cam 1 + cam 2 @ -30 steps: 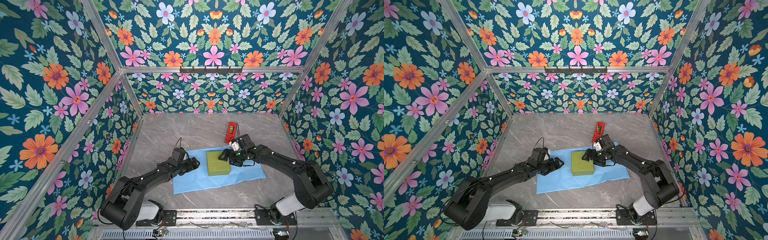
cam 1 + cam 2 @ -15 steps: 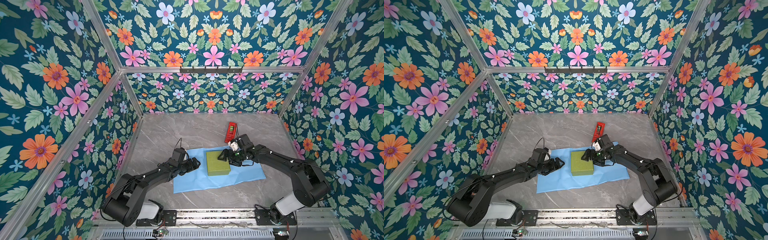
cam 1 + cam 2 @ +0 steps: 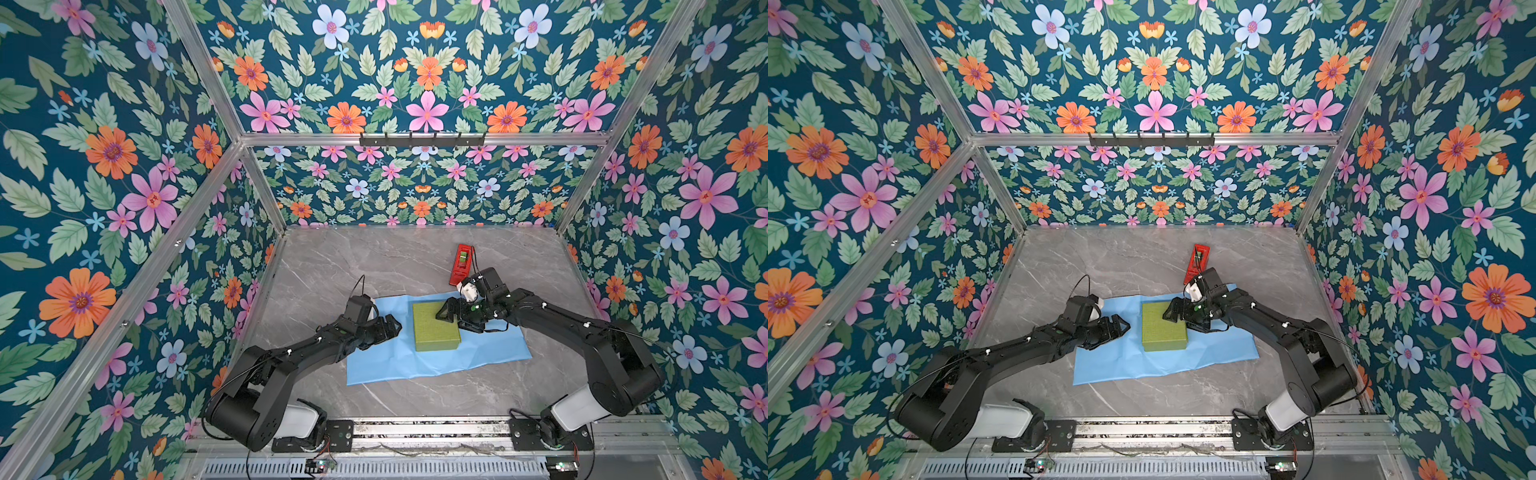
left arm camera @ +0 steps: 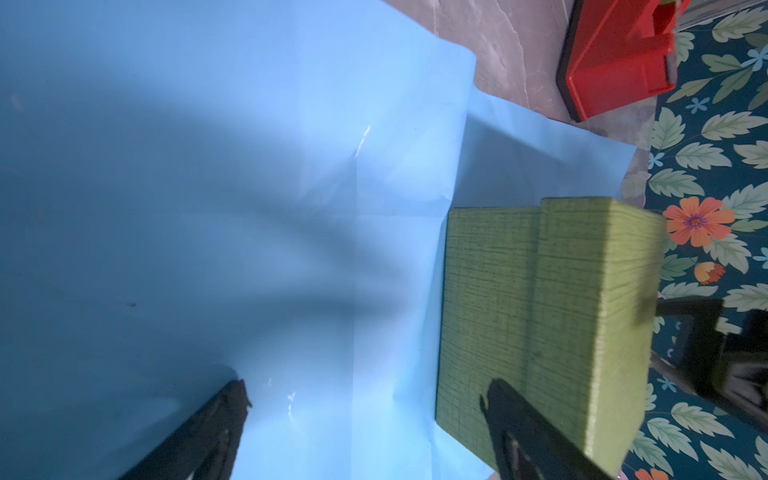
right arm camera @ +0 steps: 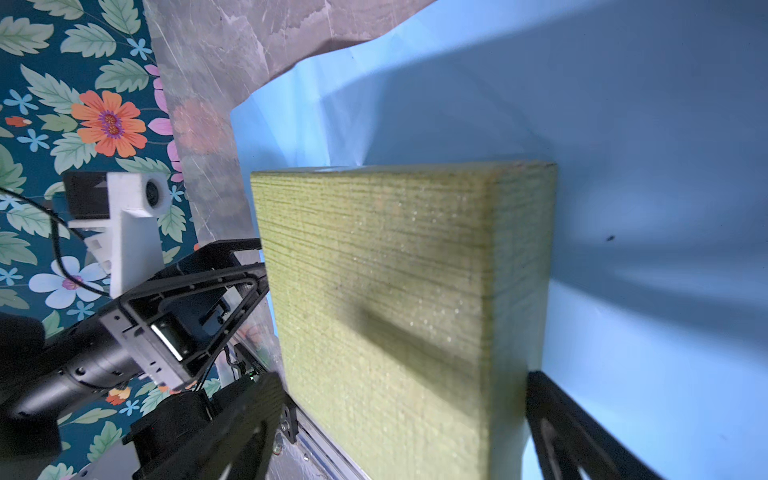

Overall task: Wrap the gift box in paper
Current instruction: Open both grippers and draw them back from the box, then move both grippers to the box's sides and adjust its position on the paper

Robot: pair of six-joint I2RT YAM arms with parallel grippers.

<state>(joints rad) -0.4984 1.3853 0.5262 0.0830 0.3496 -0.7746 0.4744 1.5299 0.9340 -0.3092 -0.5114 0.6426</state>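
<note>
Left gripper [image 3: 392,326] first: the jaws are spread wide with nothing between them. It hovers low over the paper [image 3: 415,361], pointing at the left side of the gift box [image 3: 434,328], and in both top views a strip of bare blue shows between its tips and the box. On the left wrist cam one black finger [image 4: 519,428] overlaps the green side of the box, but I can't tell if it's actually touching.

Right gripper [image 3: 446,311] is also wide open and isn't clamped on anything. It sits at the far right corner of the box. One finger [image 3: 442,311] is over the top face and the other is down beside the right wall. The right wrist cam is blurry at the near finger, so I can't call contact there either.

The box is olive green with a woven-looking texture. It sits flat on the paper, closer to the far edge than the near one. The sheet lies spread out, light blue side up, with a few creases and a slightly rumpled near edge, and it sticks out past the box on all sides.

All of that is on the grey marble table [image 3: 374,257]. A red tape dispenser [image 3: 462,264] stands on the bare table just past the paper's far edge, right behind the right wrist. Floral walls [image 3: 104,187] surround the table.
</note>
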